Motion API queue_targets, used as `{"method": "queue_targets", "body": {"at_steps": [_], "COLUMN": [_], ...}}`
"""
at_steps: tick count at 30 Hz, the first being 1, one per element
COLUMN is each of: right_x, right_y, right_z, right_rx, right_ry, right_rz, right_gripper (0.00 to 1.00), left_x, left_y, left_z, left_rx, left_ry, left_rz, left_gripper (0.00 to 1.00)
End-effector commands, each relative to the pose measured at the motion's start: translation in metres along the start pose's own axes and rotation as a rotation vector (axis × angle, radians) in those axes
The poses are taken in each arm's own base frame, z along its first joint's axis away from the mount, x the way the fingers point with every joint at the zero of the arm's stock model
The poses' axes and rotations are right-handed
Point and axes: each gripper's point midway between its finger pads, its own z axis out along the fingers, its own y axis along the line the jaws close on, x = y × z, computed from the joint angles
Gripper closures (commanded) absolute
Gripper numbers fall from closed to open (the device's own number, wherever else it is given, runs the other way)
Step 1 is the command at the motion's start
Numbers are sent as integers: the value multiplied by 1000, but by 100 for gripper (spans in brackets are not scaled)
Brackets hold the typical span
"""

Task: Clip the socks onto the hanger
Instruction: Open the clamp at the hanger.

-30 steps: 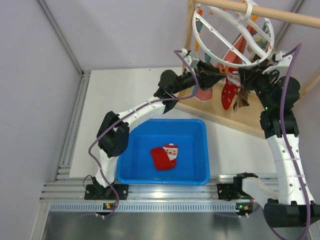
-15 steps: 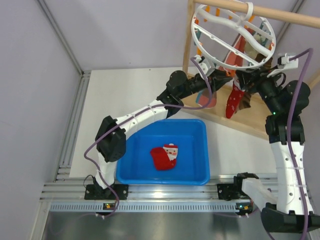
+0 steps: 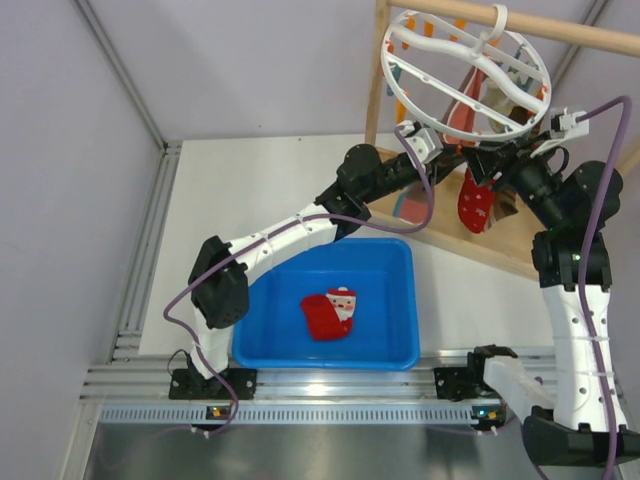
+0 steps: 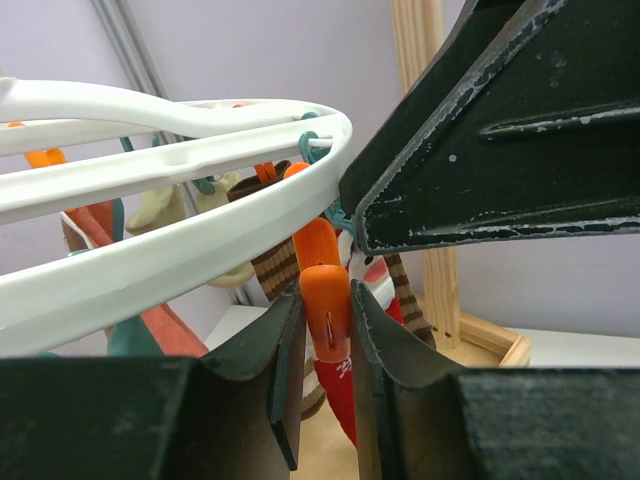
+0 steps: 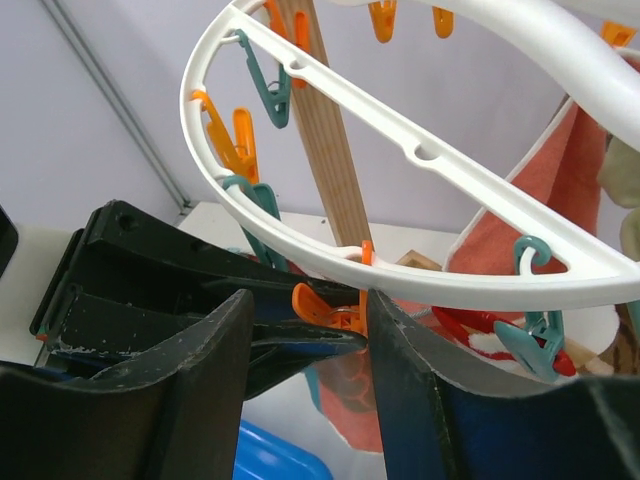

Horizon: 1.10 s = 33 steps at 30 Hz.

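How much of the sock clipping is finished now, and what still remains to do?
Done: a striped sock already hangs from the hanger. In hand: the left gripper squeezes an orange pin above the red sock, and the right gripper is open beside it. I cannot tell if the pin bites the sock yet. Left: release the pin, then clip the Santa sock lying in the bin.
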Motion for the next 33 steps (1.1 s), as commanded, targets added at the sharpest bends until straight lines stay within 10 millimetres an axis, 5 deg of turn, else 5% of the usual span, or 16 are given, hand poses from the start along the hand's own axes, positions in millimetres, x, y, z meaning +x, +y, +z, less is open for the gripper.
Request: {"method": "queue_targets", "body": {"at_steps": [1,22,30,33], "right_x": [-4,15,21,17], "right_y": [5,-12,1,4], "right_z": [2,8,5,5], "right_rx": [-23,55,14,4], "right_ry": [-10,27,47,3], "right_rz": [11,33,63,63], "right_gripper": [51,57,63,55], "left_x": [-45,-50,-49,-49], "left_y": [-26,-33,-35,-37], "left_z": [1,5,7,6], "left_rx": [95,130,140,151], "left_ry": [-67,-89,-88,-90], "left_rz": [35,3,-6,-11], "left_gripper": [91,90,89,89]}}
